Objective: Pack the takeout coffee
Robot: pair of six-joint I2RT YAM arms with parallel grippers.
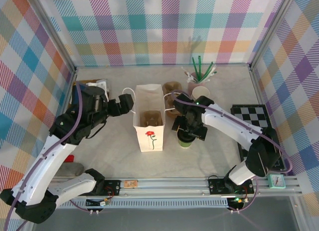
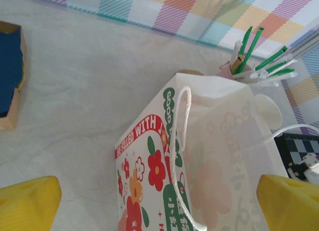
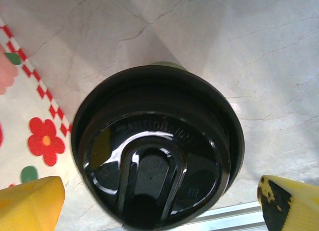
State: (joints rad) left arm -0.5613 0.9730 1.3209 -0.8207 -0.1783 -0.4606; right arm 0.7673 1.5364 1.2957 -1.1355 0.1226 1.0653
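Right tool [image 3: 159, 206] wide open, holding nothing, hanging right above takeout coffee [image 3: 157, 146]; cup standing upright on surface [image 1: 114, 141], long axis vertical, lid lying straight below between spread fingers. Right arm being nearer one. Left tool [image 2: 159, 203] also fully spread, empty, sitting at left of white paper bag [image 1: 148, 122]; coffee standing just right of bag

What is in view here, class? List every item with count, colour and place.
green paper cup with round black plastic lid: one, green and black, right of bag, under right arm's jaws
white paper bag with red flower print: one, white, table centre, upright
holder of green plastic sticks: one, back of table
black-and-white chequered board: one, right edge
brown cardboard box: one, blue contents, far left
left arm: one, white, jaws open, left of bag
right arm: one, white, jaws open
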